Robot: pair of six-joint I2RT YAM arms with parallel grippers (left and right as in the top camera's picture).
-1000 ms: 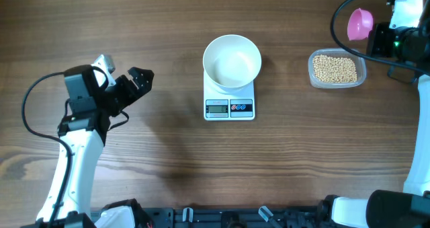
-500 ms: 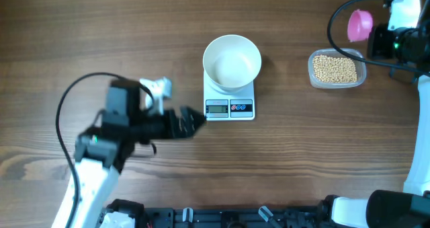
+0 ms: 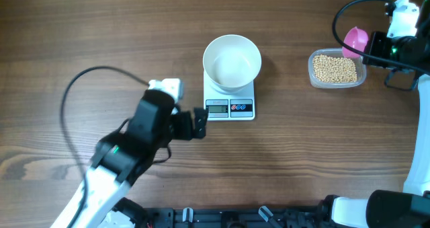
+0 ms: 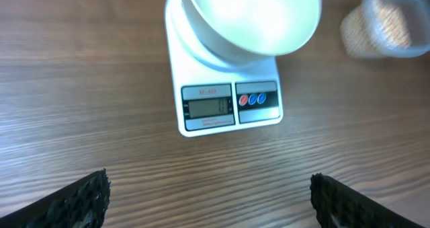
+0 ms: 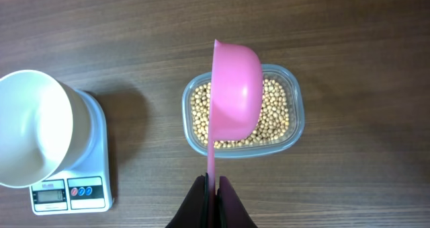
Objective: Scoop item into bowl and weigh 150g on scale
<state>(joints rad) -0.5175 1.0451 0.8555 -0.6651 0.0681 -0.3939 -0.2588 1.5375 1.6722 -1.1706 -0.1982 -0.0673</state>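
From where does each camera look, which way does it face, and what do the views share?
Overhead: above the wooden table, facing down; both arms show, left hand open, right hand shut on the pink plastic scoop.
Left wrist: behind its open black fingers, facing the white square digital scale carrying the round white bowl.
Right wrist: above the scoop, looking down on the clear plastic tub of tan beans; its shut fingers show.
Shared: scale and bowl appear in all three.

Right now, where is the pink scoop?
In the overhead view the pink scoop is on the right side, pinched by its handle in the right claw, at the far edge of the bean tub.
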